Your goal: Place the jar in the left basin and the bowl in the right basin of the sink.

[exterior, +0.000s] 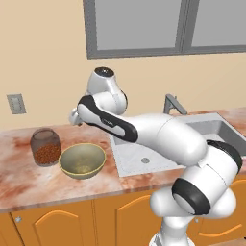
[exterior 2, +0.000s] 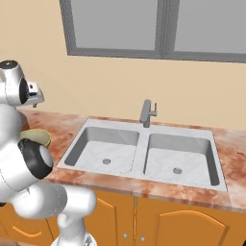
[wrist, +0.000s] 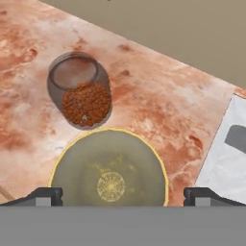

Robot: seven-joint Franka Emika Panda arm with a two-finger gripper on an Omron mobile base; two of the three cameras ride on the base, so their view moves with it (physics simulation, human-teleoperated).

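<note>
The jar (exterior: 45, 146) (wrist: 81, 91), clear glass with reddish-brown granules, stands upright on the counter at the left. The olive-tan bowl (exterior: 82, 161) (wrist: 109, 168) sits beside it, nearer the sink (exterior 2: 144, 139), and its edge (exterior 2: 39, 137) peeks out behind my arm. My gripper (wrist: 124, 197) (exterior: 74, 116) hangs above the bowl, open, with both fingertips (wrist: 45, 196) wide apart and nothing between them. The left basin (exterior 2: 103, 149) (exterior: 139, 156) and the right basin (exterior 2: 178, 158) (exterior: 218, 129) hold nothing.
An angular grey faucet (exterior 2: 147, 113) (exterior: 173, 103) rises behind the sink's divider. The marbled reddish counter (exterior: 19, 178) runs along the wall, with a wall outlet (exterior: 16, 103) at the far left and a window (exterior 2: 158, 26) above. Orange cabinet doors (exterior 2: 178, 226) lie below.
</note>
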